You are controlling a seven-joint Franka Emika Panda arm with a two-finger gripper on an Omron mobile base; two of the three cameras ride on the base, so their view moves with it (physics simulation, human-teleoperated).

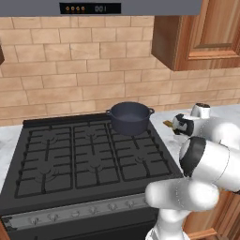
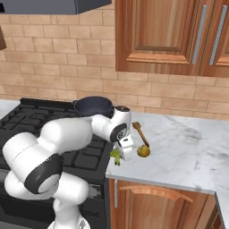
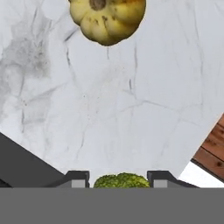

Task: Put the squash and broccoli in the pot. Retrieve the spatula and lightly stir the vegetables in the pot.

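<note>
The black gas stove (image 1: 89,154) fills the left, beside a marble counter (image 2: 188,152). The pot (image 1: 130,117) sits on the stove's rear right burner. On the counter, the spatula (image 2: 140,133) lies touching the squash (image 2: 143,151). The gripper (image 2: 120,155) is low at the counter's edge, its jaws closed around the broccoli (image 3: 121,180).

desk (image 2: 188,147): bare marble lying open right of the squash (image 2: 143,151)
spatula (image 2: 139,131): lying just behind the squash, crowding that side
pot (image 2: 94,106): mouth standing open on the stove (image 1: 89,154), no obstacle above it
</note>
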